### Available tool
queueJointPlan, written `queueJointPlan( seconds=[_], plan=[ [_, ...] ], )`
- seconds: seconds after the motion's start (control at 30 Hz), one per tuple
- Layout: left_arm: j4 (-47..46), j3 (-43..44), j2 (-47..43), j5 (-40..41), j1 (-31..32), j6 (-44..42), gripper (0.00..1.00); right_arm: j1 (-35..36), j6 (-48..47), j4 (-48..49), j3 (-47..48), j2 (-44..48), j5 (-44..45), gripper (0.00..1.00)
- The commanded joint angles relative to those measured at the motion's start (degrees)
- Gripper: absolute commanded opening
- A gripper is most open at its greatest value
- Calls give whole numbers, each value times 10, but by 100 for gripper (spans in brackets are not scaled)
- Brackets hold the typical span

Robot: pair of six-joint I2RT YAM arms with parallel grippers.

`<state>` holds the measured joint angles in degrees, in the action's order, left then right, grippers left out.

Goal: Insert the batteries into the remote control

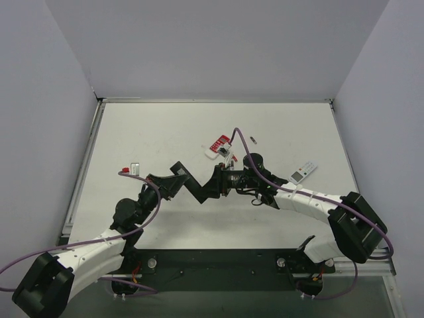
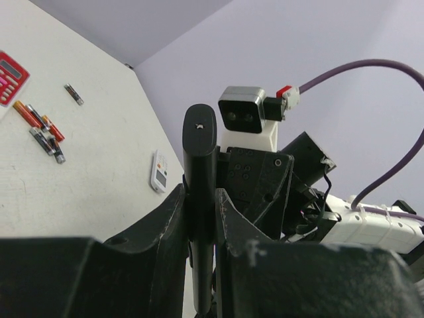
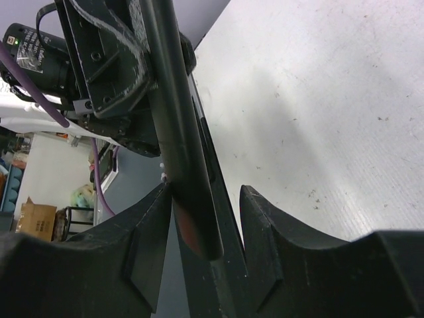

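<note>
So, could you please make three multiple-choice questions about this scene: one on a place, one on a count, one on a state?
1. Where does the group of batteries lie?
A) beside the red-and-white remote
B) on the dark base plate
C) in a box

2. How many remotes are in view?
A) two
B) three
C) five

3. The black remote is:
A) lying flat on the table
B) clamped in the left claw
C) snapped in half

Answers:
1 A, they lie just next to it in the left wrist view.
2 B, the red-and-white remote, the white-grey remote and the black remote.
3 B, the fingers press on both its sides.
</note>
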<state>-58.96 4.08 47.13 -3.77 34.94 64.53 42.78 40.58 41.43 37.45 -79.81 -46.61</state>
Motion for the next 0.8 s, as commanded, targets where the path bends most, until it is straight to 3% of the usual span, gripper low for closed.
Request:
queueJointPlan(
  seconds=[0.0,0.33,0.47,0.6,0.63,0.77],
  plan=[
    [-121,22,-14,30,-22,32,0,-2,-38,-32,4,-15,-1,39],
    [-108,10,-37,25,-73,62,0,-6,-70,-81,12,-30,13,36],
    [14,23,-69,25,-73,8,0,-2,-120,-132,33,3,31,47],
    [163,36,-115,53,-72,-34,0,55,-235,-300,71,72,163,69],
    [218,40,-134,60,-72,-41,0,74,-260,-329,95,82,245,73],
    [329,65,-166,87,-71,-70,0,131,-325,-400,139,100,389,80]
  ],
)
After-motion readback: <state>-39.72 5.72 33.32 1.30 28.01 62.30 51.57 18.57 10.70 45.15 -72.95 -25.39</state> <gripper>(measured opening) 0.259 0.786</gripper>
